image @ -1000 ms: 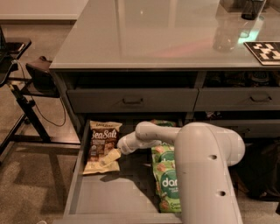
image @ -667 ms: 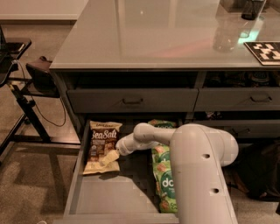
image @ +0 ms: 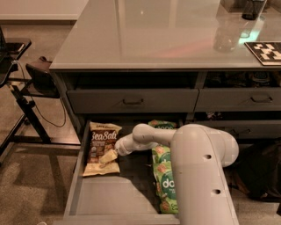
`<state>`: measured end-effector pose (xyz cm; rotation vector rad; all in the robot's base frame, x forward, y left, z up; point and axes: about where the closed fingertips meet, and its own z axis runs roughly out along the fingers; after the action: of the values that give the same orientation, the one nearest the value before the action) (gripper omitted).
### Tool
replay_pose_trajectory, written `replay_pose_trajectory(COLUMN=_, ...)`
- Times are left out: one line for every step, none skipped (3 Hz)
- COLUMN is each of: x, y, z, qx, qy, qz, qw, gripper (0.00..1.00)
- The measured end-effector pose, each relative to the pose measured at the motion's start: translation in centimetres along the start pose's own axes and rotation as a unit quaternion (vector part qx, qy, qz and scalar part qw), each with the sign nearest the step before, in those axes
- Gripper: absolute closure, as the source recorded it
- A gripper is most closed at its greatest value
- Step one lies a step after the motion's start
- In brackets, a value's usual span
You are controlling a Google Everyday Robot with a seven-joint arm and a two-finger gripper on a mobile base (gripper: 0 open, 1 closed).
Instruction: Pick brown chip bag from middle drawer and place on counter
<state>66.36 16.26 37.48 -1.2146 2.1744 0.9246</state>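
The middle drawer (image: 83, 176) stands pulled well out at the bottom of the cabinet, and the gripper (image: 107, 157) is down inside it, at its left rear corner, lying on the lower half of the brown chip bag (image: 103, 137). That bag lies flat on the drawer bottom, hard against the left wall, its "Sea Salt" lettering just beyond the gripper. Whether the gripper has a hold of the bag or only rests on it, I cannot tell from here. To the right of the gripper, on the far side of the wrist, green snack bags (image: 164, 176) lie in a row from front to back; I count two, one near the back and a larger one towards the front, partly covered by the bulky white arm (image: 202, 176). The drawer floor in front of the gripper is bare grey. Above and behind the gripper are two shut drawer fronts (image: 133, 102), each with a dark handle, and over them the glossy table (image: 145, 39). At the table's far right corner, well away from the gripper, stand one clear bottle (image: 228, 35), one dark cup (image: 253, 9) and one black-and-white checkered marker (image: 265, 52). Off to the left of the gripper, outside the cabinet, a dark metal stand (image: 24, 101) with a trailing cable stands on the floor.
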Motion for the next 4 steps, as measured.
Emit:
replay_pose_trajectory(x=0.0, y=0.0, z=0.0, qx=0.0, qy=0.0, qz=0.0, qw=1.0, gripper=0.42)
replay_pose_trajectory(x=0.0, y=0.0, z=0.0, qx=0.0, qy=0.0, qz=0.0, qw=1.0, gripper=0.66)
replay_pose_trajectory(x=-0.3, y=0.6, z=-1.3, qx=0.006, qy=-0.006, qz=-0.002, qw=1.0, gripper=0.89)
replay_pose_trajectory(x=-1.4, y=2.0, z=-5.2, qx=0.02, qy=-0.021, qz=-0.005, qw=0.9996, gripper=1.0)
